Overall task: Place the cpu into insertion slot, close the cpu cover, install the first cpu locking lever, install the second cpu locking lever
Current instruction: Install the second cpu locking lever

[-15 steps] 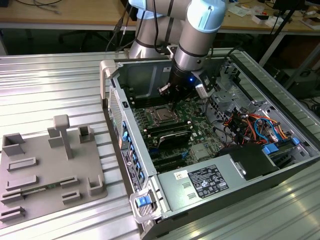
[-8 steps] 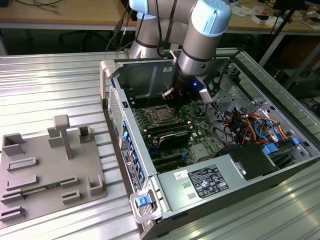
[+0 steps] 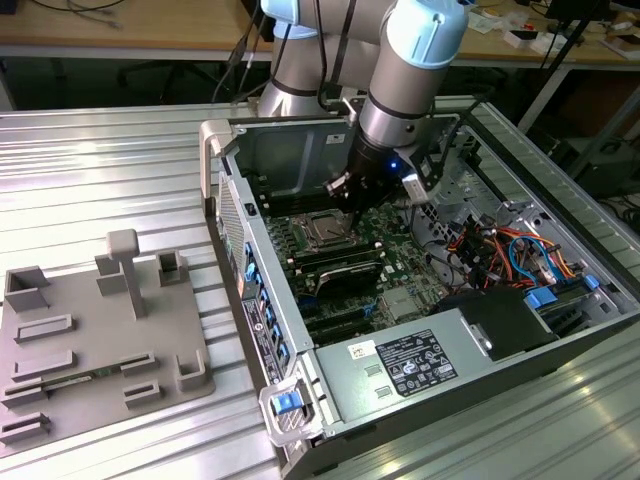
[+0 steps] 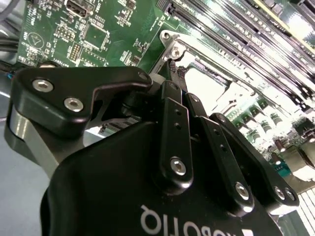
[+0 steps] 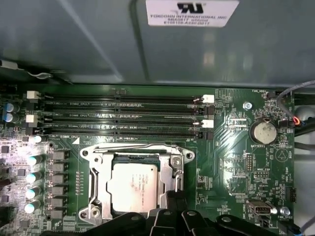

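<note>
I see the cpu seated in its socket on the green motherboard, with the cpu cover lying closed around it. My gripper hangs at the socket's edge, fingers drawn together, gripping nothing I can identify.

A grey fixture plate lies on the ribbed metal table, beside the open computer case. Inside: power supply, coloured cables, memory slots, coin battery.
</note>
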Motion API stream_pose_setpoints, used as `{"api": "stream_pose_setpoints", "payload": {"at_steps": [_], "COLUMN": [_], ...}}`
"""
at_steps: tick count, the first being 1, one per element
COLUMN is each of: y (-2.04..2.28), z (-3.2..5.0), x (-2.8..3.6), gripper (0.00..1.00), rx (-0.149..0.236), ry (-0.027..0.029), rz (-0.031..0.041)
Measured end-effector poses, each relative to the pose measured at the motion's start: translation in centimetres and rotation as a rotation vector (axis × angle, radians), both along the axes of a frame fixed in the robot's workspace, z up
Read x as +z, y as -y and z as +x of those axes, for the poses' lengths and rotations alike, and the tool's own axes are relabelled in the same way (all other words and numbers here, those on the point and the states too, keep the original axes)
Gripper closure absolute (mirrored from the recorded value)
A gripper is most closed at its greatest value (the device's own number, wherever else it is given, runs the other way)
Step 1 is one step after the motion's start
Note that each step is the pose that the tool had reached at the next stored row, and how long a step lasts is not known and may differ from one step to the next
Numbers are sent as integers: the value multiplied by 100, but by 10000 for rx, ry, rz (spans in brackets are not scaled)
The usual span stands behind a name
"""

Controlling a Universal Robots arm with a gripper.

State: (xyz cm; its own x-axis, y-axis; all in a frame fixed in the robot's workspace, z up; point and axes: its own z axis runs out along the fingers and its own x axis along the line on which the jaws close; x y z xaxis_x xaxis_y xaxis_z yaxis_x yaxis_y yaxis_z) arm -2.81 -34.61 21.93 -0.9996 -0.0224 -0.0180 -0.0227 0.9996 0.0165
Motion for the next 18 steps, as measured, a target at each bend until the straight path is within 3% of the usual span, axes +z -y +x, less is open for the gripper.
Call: {"api": "stream_pose_setpoints", "payload": {"at_steps": [3,5,7,9,11,14,18], "y": [4,29,56,112,174,278,302], "z": [-1,0,0,0,0,0,-29], "x": [71,85,85,85,86,85,80], "gripper": [89,89,89,89,89,89,89], "rx": [0,0,-1,-1,-1,-1,-1], "ry": [-1,1,1,0,-2,0,0], "rz": [-19,-33,-113,-238,-295,-297,-267]}}
